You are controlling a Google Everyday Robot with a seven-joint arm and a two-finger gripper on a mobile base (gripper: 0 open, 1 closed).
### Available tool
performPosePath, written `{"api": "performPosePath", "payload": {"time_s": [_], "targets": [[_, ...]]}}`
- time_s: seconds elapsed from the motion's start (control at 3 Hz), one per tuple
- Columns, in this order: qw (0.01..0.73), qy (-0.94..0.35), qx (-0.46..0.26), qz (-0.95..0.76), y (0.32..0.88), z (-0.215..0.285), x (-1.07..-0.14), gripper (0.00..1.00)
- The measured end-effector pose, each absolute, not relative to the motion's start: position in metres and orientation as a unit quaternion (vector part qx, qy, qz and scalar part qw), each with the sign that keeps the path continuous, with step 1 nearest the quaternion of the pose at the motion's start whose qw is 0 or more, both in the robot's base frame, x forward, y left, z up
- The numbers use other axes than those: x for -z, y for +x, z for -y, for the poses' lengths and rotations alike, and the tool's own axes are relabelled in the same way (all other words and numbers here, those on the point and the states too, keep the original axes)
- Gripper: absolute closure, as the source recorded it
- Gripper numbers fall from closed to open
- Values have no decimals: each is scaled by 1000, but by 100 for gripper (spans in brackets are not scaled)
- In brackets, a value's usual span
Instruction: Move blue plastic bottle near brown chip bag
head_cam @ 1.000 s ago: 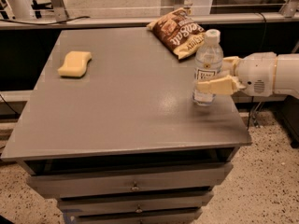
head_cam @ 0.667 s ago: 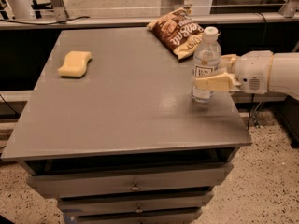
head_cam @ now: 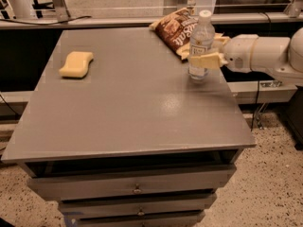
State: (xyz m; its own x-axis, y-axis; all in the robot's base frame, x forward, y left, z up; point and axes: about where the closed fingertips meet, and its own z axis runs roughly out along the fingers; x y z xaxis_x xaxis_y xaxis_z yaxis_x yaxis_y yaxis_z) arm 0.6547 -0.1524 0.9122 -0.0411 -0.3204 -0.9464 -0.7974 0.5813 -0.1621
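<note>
The blue plastic bottle [head_cam: 201,41] stands upright near the right edge of the grey table [head_cam: 128,98]; it is clear with a white cap and a white label. My gripper [head_cam: 204,59] reaches in from the right on a white arm and is shut on the bottle at its lower middle. The brown chip bag [head_cam: 177,31] lies flat just behind and left of the bottle, at the table's back edge, partly hidden by the bottle. The bottle's base is close to the bag's near edge.
A yellow sponge [head_cam: 76,64] lies on the left part of the table. Drawers [head_cam: 137,188] are under the tabletop. A rail and cables run behind the table. Speckled floor lies to the right.
My gripper has carried the bottle back along the right side of the table toward the chip bag. The bottle is upright and close to the bag now.
</note>
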Motion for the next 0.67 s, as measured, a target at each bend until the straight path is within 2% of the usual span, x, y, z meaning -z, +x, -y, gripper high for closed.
{"api": "performPosePath", "payload": {"time_s": [0.67], "targets": [[591, -372, -198, -688, 734, 172, -913, 100]]}}
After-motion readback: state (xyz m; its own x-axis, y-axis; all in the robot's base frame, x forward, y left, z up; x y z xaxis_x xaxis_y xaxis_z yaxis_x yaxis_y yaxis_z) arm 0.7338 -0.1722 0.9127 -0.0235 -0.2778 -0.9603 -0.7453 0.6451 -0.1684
